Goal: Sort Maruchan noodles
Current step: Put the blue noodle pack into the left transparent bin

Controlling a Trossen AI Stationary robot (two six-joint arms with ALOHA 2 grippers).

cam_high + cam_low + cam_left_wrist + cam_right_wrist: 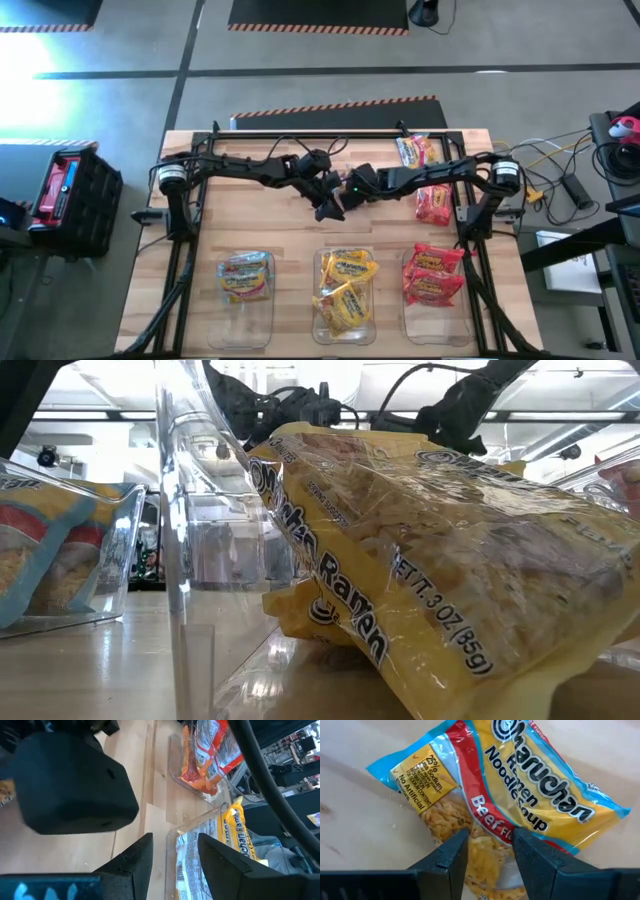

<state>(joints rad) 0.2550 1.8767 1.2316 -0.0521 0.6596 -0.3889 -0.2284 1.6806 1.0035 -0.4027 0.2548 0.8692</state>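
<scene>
A pale blue-edged noodle packet [520,785] with a red Beef band fills the right wrist view, and my right gripper [489,840] is shut on it above the table's middle [337,203]. My left gripper [175,845] stands open right beside it [322,185], with nothing between its fingers. Near the front edge stand three clear bins. The left one [245,328] holds two blue-edged yellow packets. The middle one [345,338] holds yellow packets [345,285]. The right one [435,328] holds red packets [432,275]. My right gripper pinches the packet between its two fingers at the edge below the red Beef band [487,851]. The fingers slant down from the table's right side. The packet reaches forward from the fingers over the wood, tilted. Whether any part rests on the table I cannot tell.
Two loose packets lie at the far right of the table, one yellow with a pink band and one red [433,205]. Black frame bars [330,133] run along the far edge and both sides. In the low view a yellow packet [430,560] in the middle bin blocks most of the scene.
</scene>
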